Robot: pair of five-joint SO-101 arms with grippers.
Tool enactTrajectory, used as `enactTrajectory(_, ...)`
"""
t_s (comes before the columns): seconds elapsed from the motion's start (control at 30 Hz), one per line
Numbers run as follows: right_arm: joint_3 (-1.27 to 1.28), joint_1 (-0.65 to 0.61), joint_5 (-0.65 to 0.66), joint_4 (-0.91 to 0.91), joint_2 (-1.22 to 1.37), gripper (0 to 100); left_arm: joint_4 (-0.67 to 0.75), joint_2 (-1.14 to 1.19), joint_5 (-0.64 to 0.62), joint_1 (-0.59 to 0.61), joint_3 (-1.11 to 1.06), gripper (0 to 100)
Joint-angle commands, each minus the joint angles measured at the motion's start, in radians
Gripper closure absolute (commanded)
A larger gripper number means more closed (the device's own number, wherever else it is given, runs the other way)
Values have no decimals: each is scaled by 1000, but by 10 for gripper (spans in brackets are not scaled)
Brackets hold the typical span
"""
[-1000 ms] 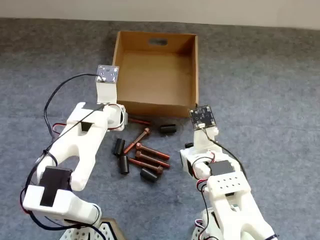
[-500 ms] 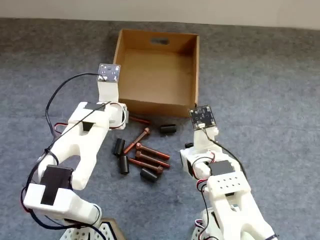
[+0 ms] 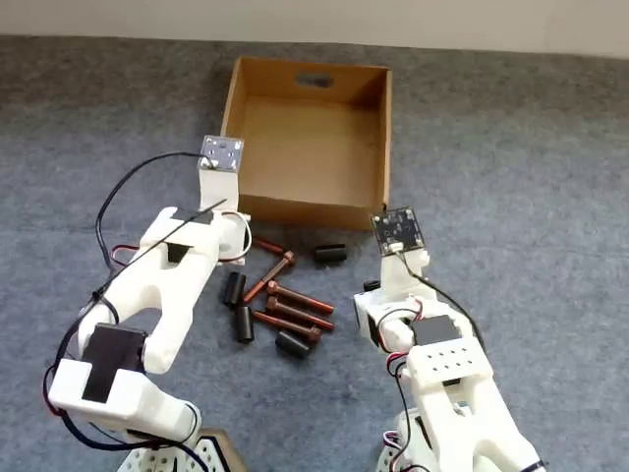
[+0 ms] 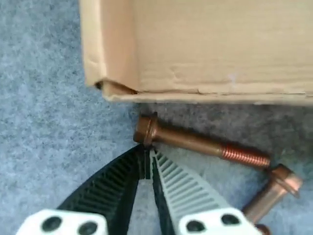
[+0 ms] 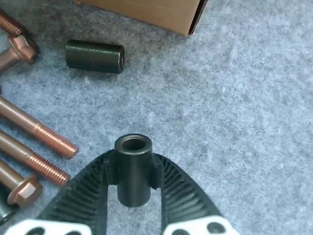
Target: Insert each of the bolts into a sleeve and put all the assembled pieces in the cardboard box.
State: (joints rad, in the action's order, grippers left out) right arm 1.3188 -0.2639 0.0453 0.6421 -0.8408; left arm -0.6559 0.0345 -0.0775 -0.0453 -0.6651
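**A:** What has changed?

**B:** The left arm (image 3: 167, 285) has edged back from the near wall of the cardboard box (image 3: 314, 211). The right arm (image 3: 442, 364) has stayed put.

**A:** What does that mean for the job?

**B:** I'd judge it is lining up on its first bolt. The box is bare inside and nothing is assembled yet.

**A:** And the claws?

**B:** The left claw (image 4: 146, 156) is pinched closed on nothing. Its tips sit right at the head of a bolt (image 4: 190, 142) (touching it or nearly so; I can't tell which). The right claw (image 5: 133, 164) is clamped round a sleeve (image 5: 132, 147).

**A:** How do the parts look?

**B:** The bolt is copper-coloured, with a flanged hex head and a threaded end. It lies flat on the carpet (image 3: 511, 147) just beside the box wall. The held sleeve is a short black tube, its open bore facing the wrist camera. The loose bolts (image 3: 295, 295) and loose sleeves (image 3: 234, 288) lie between the arms.
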Motion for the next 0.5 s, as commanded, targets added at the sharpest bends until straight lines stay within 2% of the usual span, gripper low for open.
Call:
enactTrajectory(0.0,-4,12,-2,-16,-24,992,-60,-59,9,-19,2,990)
enactTrajectory(0.17,-4,10,-2,-16,-24,992,-155,-268,11,-10,-35,990)
enactTrajectory(0.33,-4,10,-2,-16,-24,992,-167,-492,12,18,-116,985)
enactTrajectory(0.47,-4,10,-2,-16,-24,992,-166,-512,-14,-30,-150,873)
